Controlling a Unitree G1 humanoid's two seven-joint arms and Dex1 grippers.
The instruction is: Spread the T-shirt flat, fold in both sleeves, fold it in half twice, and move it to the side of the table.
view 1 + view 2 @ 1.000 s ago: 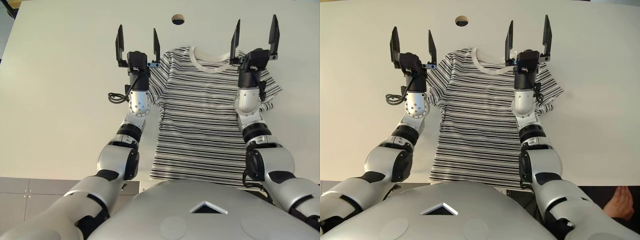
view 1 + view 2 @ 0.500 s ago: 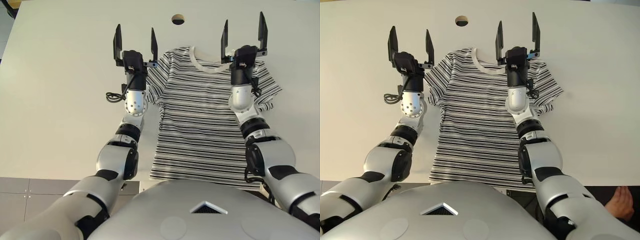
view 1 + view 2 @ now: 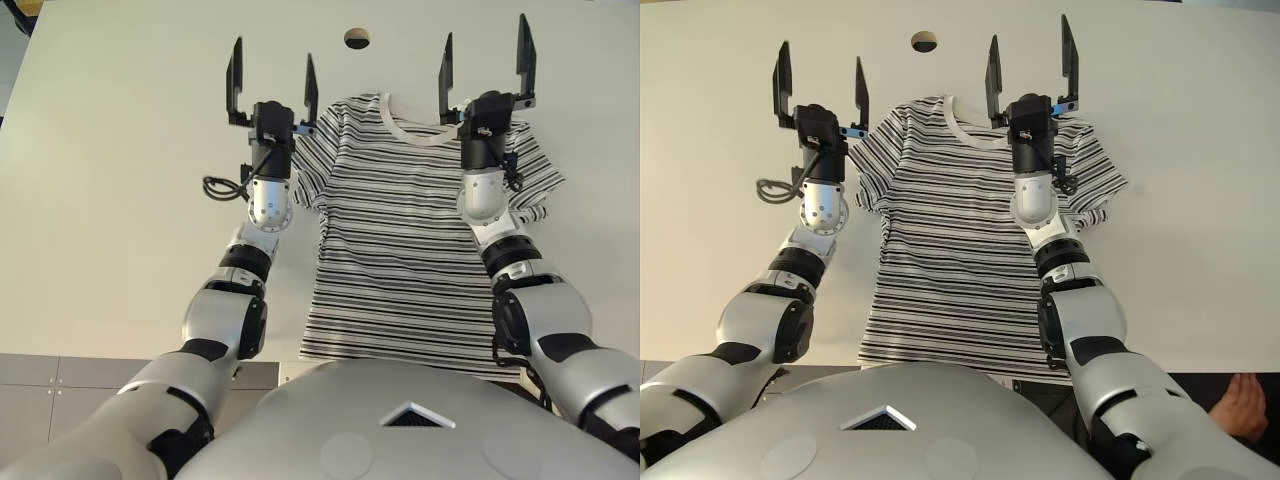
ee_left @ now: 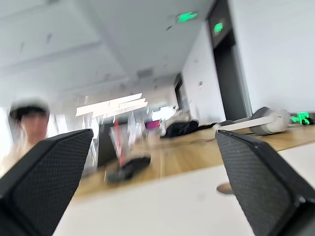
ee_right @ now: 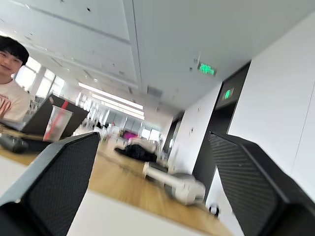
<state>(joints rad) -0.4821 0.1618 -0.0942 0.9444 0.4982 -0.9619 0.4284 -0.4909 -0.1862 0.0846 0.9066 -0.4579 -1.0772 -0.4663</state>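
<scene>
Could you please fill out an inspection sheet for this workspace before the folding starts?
Surface: white table with a round hole near its far edge.
Job's things: striped T-shirt lies spread flat, collar away from the robot, both sleeves unfolded, hem at the near edge.
Clutter: nothing seen.
Grippers: left end effector open, holding nothing, beside the shirt's sleeve over bare table; right end effector open, holding nothing, over the shirt's other shoulder.
Cables: black cable loops out from the left wrist above the table.
Surroundings: wooden desk and green signs in the room behind.
</scene>
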